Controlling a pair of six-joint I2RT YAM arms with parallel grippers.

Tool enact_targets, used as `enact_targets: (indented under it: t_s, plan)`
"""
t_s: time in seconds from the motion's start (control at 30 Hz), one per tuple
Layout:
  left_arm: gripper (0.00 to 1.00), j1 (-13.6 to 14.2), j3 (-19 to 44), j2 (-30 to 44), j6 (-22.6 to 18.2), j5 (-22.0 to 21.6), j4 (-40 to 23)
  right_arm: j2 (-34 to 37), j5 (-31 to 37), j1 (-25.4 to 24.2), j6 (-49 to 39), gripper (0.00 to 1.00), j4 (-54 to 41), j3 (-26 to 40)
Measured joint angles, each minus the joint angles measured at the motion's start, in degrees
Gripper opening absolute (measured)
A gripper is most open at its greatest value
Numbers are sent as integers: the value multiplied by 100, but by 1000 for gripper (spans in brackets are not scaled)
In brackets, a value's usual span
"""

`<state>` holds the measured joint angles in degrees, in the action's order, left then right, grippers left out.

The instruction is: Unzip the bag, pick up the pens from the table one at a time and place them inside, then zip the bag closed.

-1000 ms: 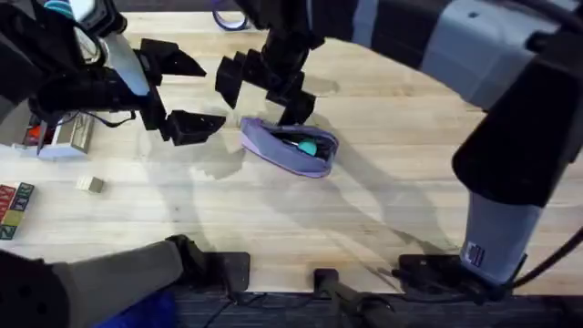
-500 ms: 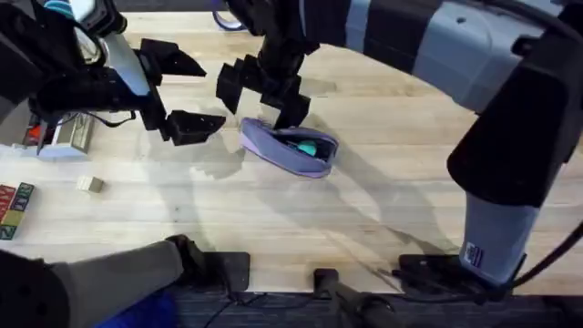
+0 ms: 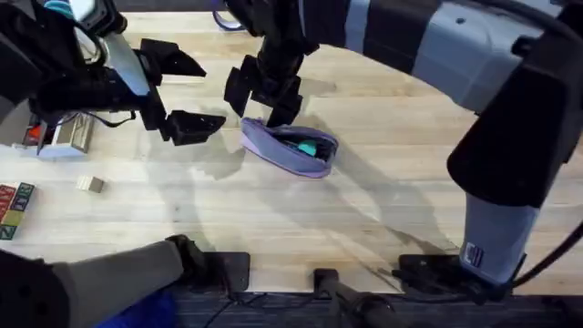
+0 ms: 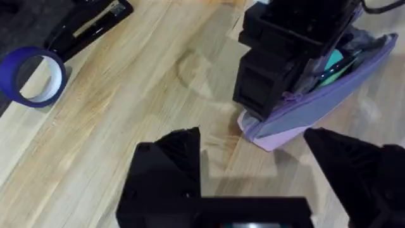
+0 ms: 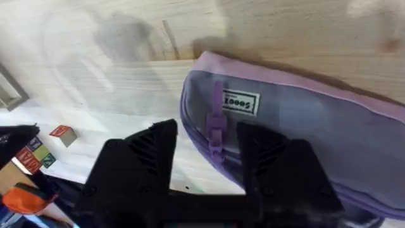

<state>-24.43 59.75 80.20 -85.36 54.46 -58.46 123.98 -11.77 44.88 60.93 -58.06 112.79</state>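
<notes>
The lavender and grey-blue bag (image 3: 290,148) lies on the table (image 3: 273,219), its zipper open along the top. The end of a green pen (image 3: 306,146) shows inside it. I cannot make out the dark pen. My right gripper (image 3: 260,102) hangs over the bag's left end, open, with a narrow gap. In the right wrist view its fingers (image 5: 152,158) stand on either side of the purple zipper pull (image 5: 216,126) without touching it. My left gripper (image 3: 193,93) hovers open just left of the bag, holding nothing. The left wrist view shows the bag (image 4: 316,107) and the green pen (image 4: 332,63).
A blue tape roll (image 4: 31,76) and a black stapler (image 4: 88,25) lie beyond the left gripper. Toy blocks (image 3: 14,205), a small wooden block (image 3: 88,184) and a white object (image 3: 59,137) sit at the table's left edge.
The right gripper has shifted slightly toward the bag's left end and its fingers have narrowed around the zipper pull. The left arm and the bag have stayed put.
</notes>
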Motion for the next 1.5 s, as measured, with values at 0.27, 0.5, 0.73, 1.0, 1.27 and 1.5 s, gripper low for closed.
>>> enact_targets:
  t_s: [0.27,0.5,0.73,1.0,1.27,1.5]
  plan:
    - [993,0,-1,0,0,-2,-1,0,-2,0,21,314,10,0]
    - [993,0,1,0,0,-2,-2,0,-11,0,34,33,22,0]
    - [993,0,-1,0,0,-2,-2,0,-2,0,34,31,17,0]
    - [993,0,-1,0,0,-2,-1,0,-4,-7,34,31,17,0]
    - [994,0,-1,0,0,-2,0,0,-238,-225,-75,31,13,0]
    - [994,0,1,0,0,-2,-2,0,-417,-365,-371,31,0,0]
